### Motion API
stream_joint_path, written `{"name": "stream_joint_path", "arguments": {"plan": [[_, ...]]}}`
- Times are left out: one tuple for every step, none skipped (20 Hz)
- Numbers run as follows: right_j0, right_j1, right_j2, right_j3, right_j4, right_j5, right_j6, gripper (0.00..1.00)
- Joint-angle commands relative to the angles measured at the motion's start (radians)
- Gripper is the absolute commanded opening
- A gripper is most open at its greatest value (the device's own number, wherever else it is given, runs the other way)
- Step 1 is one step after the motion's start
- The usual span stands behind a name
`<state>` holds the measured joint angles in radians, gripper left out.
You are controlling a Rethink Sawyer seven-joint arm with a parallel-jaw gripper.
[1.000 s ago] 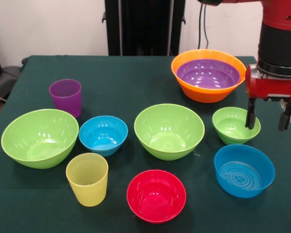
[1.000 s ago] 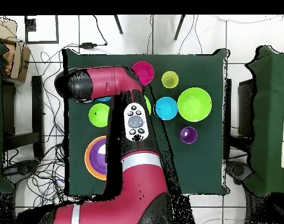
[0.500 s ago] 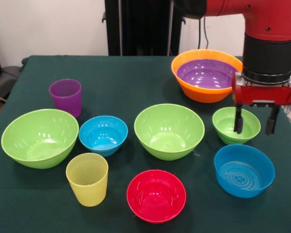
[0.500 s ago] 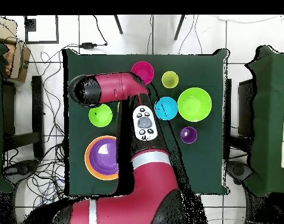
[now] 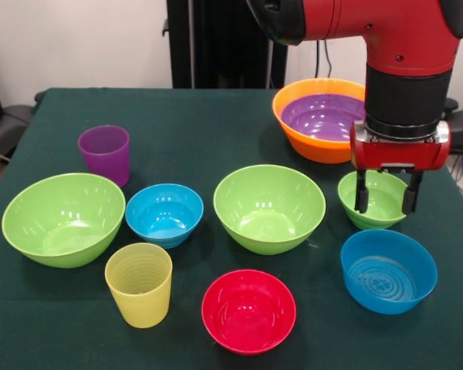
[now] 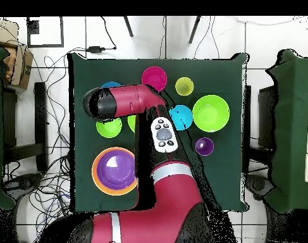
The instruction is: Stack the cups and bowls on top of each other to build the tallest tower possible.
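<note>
Green small bowl (image 5: 374, 199) sits right under the spread fingers (image 5: 384, 202), both tips dipping inside its rim, probably lining up a grab for that bowl.

We count eight bowls (image 5: 269, 207): three green, two blue, one red, one orange and one purple. We also count two cups (image 5: 105, 153), one purple and one yellow.
</note>
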<state>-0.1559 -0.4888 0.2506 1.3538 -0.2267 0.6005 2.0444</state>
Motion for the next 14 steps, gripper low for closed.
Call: {"name": "stream_joint_path", "arguments": {"plan": [[-0.001,0.070,0.093,0.071,-0.101,-0.101,-0.116,1.00],[0.001,0.070,0.092,0.073,-0.104,-0.106,-0.108,1.00],[0.004,0.069,0.091,0.076,-0.106,-0.109,-0.102,1.00],[0.006,0.069,0.090,0.078,-0.109,-0.112,-0.095,1.00],[0.008,0.065,0.090,0.083,-0.110,-0.115,-0.090,1.00],[0.010,0.064,0.088,0.086,-0.112,-0.118,-0.084,1.00],[0.011,0.061,0.087,0.092,-0.112,-0.121,-0.079,1.00],[0.013,0.060,0.085,0.095,-0.114,-0.127,-0.073,1.00],[0.015,0.058,0.083,0.099,-0.115,-0.132,-0.067,1.00],[0.017,0.057,0.081,0.104,-0.115,-0.137,-0.061,1.00],[0.020,0.055,0.079,0.108,-0.116,-0.143,-0.055,1.00],[0.022,0.053,0.077,0.113,-0.116,-0.145,-0.050,1.00],[0.024,0.050,0.076,0.118,-0.116,-0.148,-0.046,1.00],[0.025,0.049,0.074,0.123,-0.116,-0.153,-0.044,1.00]]}}
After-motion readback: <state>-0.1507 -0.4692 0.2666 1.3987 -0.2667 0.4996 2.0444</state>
